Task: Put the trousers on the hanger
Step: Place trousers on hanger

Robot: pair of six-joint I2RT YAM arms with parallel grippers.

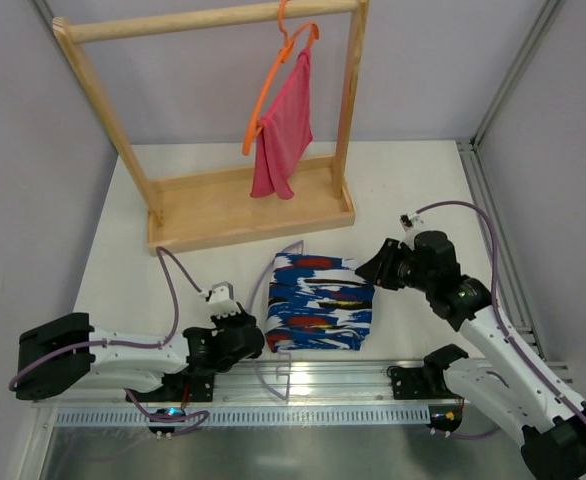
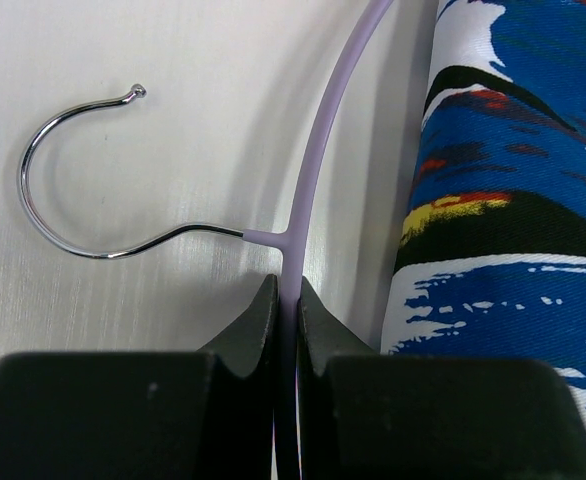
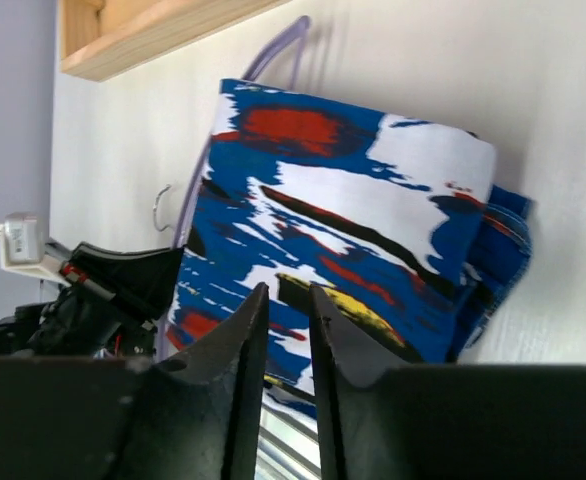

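The trousers (image 1: 318, 302) lie folded on the white table as a blue, white, red and black bundle, seen also in the left wrist view (image 2: 513, 200) and the right wrist view (image 3: 343, 230). The lilac hanger (image 2: 313, 150) lies flat along their left edge, its metal hook (image 2: 63, 190) pointing away from the fabric. Part of the hanger (image 1: 281, 250) is hidden under the cloth. My left gripper (image 2: 287, 290) is shut on the hanger just below the hook's joint. My right gripper (image 3: 285, 295) hovers off the trousers' right side (image 1: 368, 268), jaws a narrow gap apart, holding nothing.
A wooden clothes rack (image 1: 243, 205) stands at the back of the table. An orange hanger (image 1: 273, 80) with a pink cloth (image 1: 285, 125) hangs from its top bar. A metal rail (image 1: 323, 380) runs along the near edge, by the arm bases.
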